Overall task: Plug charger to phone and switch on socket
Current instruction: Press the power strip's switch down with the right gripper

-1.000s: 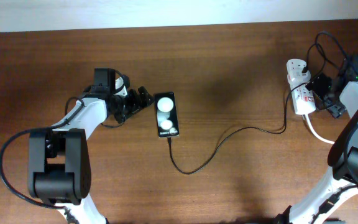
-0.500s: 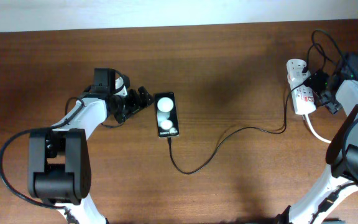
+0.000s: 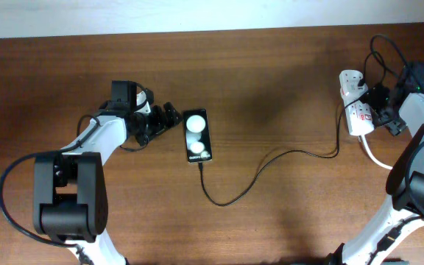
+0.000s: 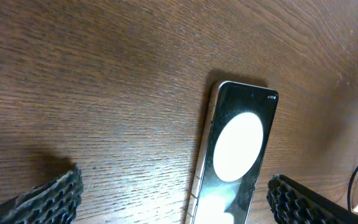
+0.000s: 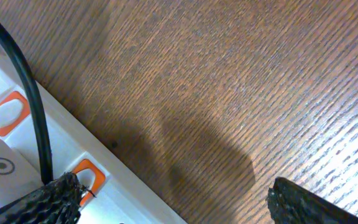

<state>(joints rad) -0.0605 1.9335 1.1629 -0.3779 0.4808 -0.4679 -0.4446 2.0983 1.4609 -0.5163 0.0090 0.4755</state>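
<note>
We see the phone (image 3: 198, 137) lying flat, screen up, left of the centre of the overhead view. The charger (image 3: 308, 152) runs as a thin black cable from the phone's lower edge, in a loop to the right, up to the socket (image 3: 354, 110) at the upper right of the table (image 3: 271, 73). The plug tip seems to sit at the phone's port, but we cannot confirm that it is fully in.

The left gripper (image 3: 168, 121) is just beside the phone's left side, with jaws wide and holding nothing. The right gripper (image 3: 385, 114) is beside the right side of the socket, also wide and empty.

We judge that the step in hand is the switching. In the right wrist view an orange-red switch (image 5: 87, 175) lies close to the finger (image 5: 48, 202) at the lower left of the frame. The next move calls for one fingertip to press the correct switch without catching the black cable. We cannot tell which switch serves the adapter.
</note>
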